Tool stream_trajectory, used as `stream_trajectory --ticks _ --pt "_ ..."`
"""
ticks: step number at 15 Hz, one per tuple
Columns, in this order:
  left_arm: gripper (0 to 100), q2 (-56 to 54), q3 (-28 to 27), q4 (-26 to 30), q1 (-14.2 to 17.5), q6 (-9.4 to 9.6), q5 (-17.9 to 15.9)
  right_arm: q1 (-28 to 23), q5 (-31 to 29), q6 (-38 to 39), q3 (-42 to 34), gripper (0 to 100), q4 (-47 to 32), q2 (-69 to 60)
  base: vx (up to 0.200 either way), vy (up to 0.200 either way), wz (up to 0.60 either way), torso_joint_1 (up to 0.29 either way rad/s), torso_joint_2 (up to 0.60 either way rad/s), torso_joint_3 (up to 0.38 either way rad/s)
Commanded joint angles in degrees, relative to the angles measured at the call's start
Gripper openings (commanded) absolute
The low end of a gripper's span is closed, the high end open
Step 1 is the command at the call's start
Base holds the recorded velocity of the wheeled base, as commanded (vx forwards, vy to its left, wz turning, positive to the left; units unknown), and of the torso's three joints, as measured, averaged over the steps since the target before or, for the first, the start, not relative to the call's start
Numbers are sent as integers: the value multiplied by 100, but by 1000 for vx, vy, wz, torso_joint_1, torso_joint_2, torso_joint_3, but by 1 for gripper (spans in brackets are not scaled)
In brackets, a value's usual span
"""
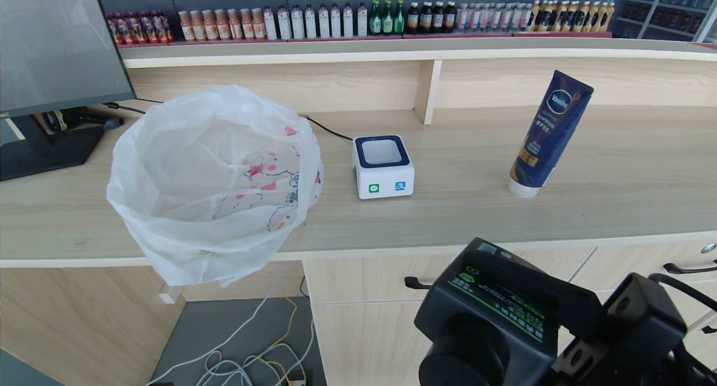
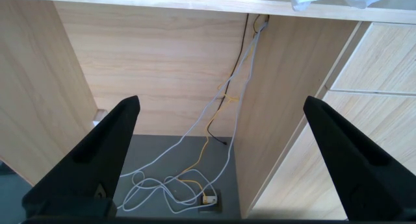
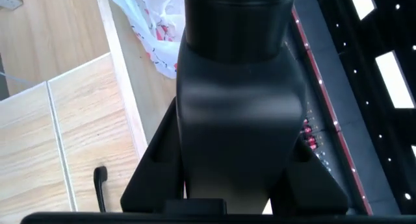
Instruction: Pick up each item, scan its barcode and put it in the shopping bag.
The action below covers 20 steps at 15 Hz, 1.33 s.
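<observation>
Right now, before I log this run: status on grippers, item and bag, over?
Left gripper empty, jaws open, below counter level. Blue tube upright on counter, untouched. Scanner stands between it and the open shopping bag.

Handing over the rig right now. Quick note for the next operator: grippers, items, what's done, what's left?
Left gripper: open, empty, low under the counter's edge.
Right arm: low in front of the drawers, holding a black bottle with green print.
Blue tube: standing on its cap on the counter, right of the scanner, untouched.
Shopping bag: open, left of the scanner.
Done: black bottle picked up.
Left: scan and bag the bottle; pick up the tube, scan it, bag it.
</observation>
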<state>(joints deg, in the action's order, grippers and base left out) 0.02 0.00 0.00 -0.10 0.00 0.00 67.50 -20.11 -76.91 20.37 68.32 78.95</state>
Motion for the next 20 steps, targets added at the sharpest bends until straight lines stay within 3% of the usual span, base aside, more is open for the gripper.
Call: stream_trajectory --ticks 1,12,20 --pt "100 -2 0 0 1 0 0 26 -1 -105 81 0 6 200 0 0 0 0 0 0" --pt "100 -2 0 0 1 0 0 26 -1 -1045 64 0 164 174 0 0 0 0 0 0" --pt "100 -2 0 0 1 0 0 26 -10 -1230 64 0 173 174 0 0 0 0 0 0"
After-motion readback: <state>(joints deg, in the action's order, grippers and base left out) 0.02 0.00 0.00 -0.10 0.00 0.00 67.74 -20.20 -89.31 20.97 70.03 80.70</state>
